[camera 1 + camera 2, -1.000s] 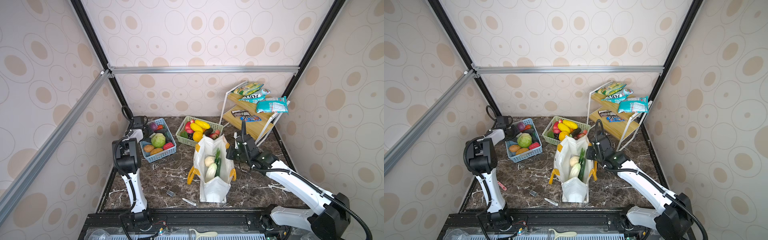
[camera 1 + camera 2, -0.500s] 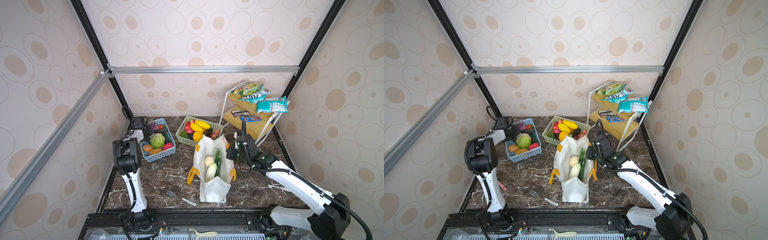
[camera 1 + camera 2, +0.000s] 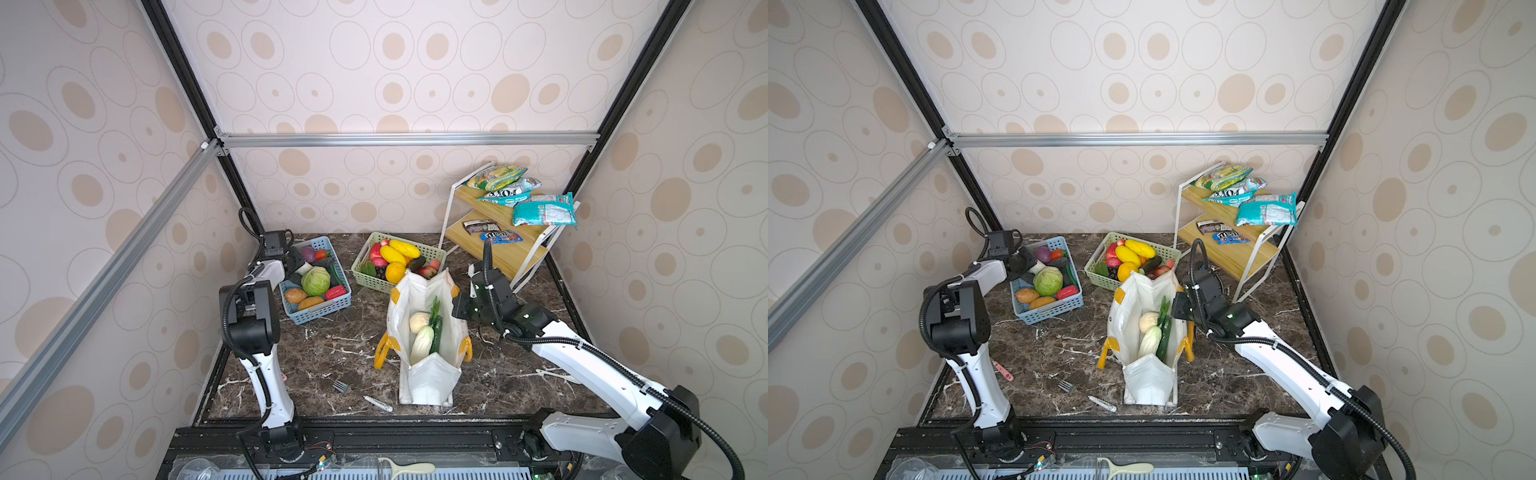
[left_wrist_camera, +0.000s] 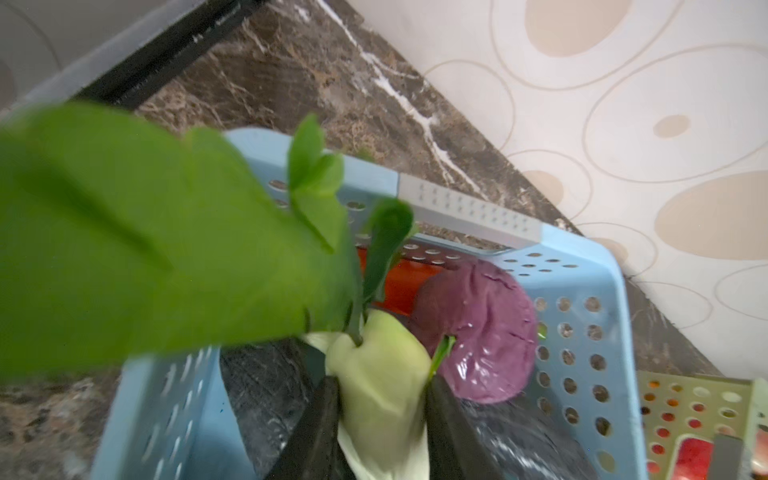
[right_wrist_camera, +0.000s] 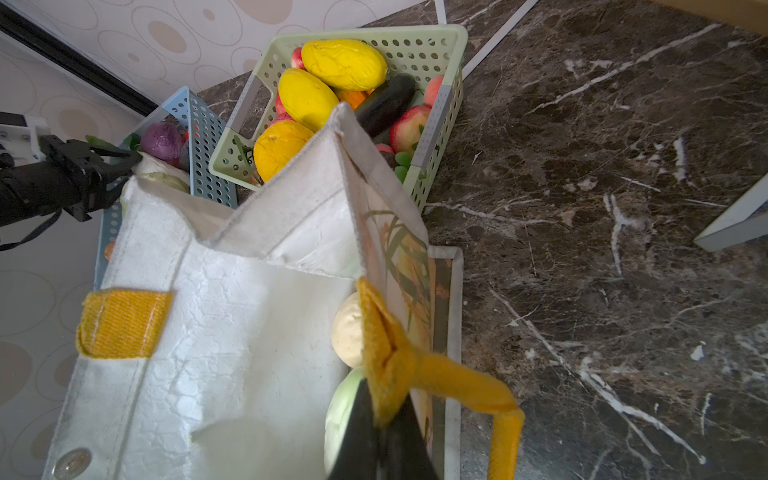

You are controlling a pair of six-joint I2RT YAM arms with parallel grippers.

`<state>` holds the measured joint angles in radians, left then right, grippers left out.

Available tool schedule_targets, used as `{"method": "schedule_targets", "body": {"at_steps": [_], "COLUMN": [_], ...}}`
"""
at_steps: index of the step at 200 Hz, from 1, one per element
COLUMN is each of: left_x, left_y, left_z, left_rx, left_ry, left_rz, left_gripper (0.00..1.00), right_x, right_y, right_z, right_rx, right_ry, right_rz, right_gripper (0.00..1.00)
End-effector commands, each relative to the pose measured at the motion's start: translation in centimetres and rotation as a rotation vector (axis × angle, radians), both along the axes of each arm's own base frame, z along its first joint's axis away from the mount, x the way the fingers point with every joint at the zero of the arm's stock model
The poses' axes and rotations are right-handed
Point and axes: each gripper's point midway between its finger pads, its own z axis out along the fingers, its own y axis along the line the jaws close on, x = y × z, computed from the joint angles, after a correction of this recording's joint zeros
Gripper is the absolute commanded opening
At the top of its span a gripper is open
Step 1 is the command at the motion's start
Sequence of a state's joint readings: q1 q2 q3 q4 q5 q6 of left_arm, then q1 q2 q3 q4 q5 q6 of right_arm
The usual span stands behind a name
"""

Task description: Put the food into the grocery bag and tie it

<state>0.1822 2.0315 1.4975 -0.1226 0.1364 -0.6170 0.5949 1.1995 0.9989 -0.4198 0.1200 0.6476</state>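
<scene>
The white grocery bag stands open mid-table. Inside lie a beige knobbly ball, a pale cabbage and a dark cucumber. My right gripper is shut on the bag's yellow handle at its right rim. My left gripper reaches into the blue basket. Its jaws press both sides of the pale stalk of a leafy green vegetable. Its blurred leaves fill much of the left wrist view.
The blue basket also holds a round green cabbage, a purple onion and a red pepper. A green basket of fruit sits behind the bag. A wooden shelf with snack packets stands back right. A fork and a white pen lie in front.
My left gripper has narrowed its jaws onto the leafy vegetable's stalk in the blue basket. The right arm and the bag have stayed put.
</scene>
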Motion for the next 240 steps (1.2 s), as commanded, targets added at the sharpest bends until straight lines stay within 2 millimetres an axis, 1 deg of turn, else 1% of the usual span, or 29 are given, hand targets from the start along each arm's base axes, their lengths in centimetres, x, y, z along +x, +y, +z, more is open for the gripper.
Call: {"method": "schedule_targets", "body": {"at_steps": [1, 46, 62, 70, 77, 86, 97, 114, 136, 153, 163, 186, 208, 240], "left_x": [-0.5, -2.4, -3.2, -3.4, -3.5, -3.4, -3.2, -2.6, -1.0, 0.0, 0.5, 2.0, 3.2, 4.6], "left_y": [0.2, 0.1, 0.1, 0.1, -0.1, -0.6, -0.9, -1.0, -1.8, -1.7, -1.3, -1.3, -1.4, -2.3], "left_z": [3.5, 5.9, 6.9, 6.6, 6.2, 5.2, 3.8, 2.7, 2.5, 2.2, 1.8, 1.6, 1.4, 0.1], "left_rx": [0.016, 0.036, 0.056, 0.057, 0.051, 0.03, 0.011, 0.009, 0.017, 0.052, 0.079, 0.117, 0.196, 0.275], "left_ry": [-0.051, -0.071, -0.08, -0.07, -0.057, -0.038, -0.015, -0.001, -0.019, -0.022, -0.012, -0.028, -0.014, 0.037], "left_rz": [0.009, 0.014, 0.011, 0.009, 0.0, -0.024, -0.041, -0.062, -0.138, -0.164, -0.164, -0.199, -0.214, -0.247], "left_gripper": [0.24, 0.23, 0.25, 0.29, 0.35, 0.43, 0.48, 0.53, 0.59, 0.62, 0.62, 0.63, 0.63, 0.65], "right_x": [-0.1, -0.4, -0.4, -0.4, -0.4, -0.3, -0.3, -0.2, -0.2, 0.0, 0.0, 0.1, 0.2, 0.4], "right_y": [-0.1, -0.3, -0.4, -0.4, -0.3, -0.2, 0.0, 0.2, 0.1, 0.1, 0.2, 0.4, 0.5, 0.6], "right_z": [0.7, 0.7, 0.6, 0.5, 0.5, 0.4, 0.4, 0.5, 0.6, 0.6, 0.7, 0.5, 0.4, 0.7], "right_rx": [0.018, 0.017, 0.015, 0.015, 0.018, 0.02, 0.026, 0.032, 0.027, 0.025, 0.027, 0.028, 0.022, 0.014], "right_ry": [-0.015, -0.02, -0.022, -0.021, -0.021, -0.02, -0.019, -0.018, -0.022, -0.023, -0.023, -0.013, -0.002, -0.001], "right_rz": [-0.011, -0.015, -0.017, -0.015, -0.013, -0.012, -0.006, 0.0, 0.0, -0.002, -0.001, 0.001, 0.003, 0.001], "right_gripper": [0.0, 0.0, 0.0, 0.0, 0.0, 0.0, 0.0, 0.0, 0.0, 0.0, 0.0, 0.0, 0.0, 0.0]}}
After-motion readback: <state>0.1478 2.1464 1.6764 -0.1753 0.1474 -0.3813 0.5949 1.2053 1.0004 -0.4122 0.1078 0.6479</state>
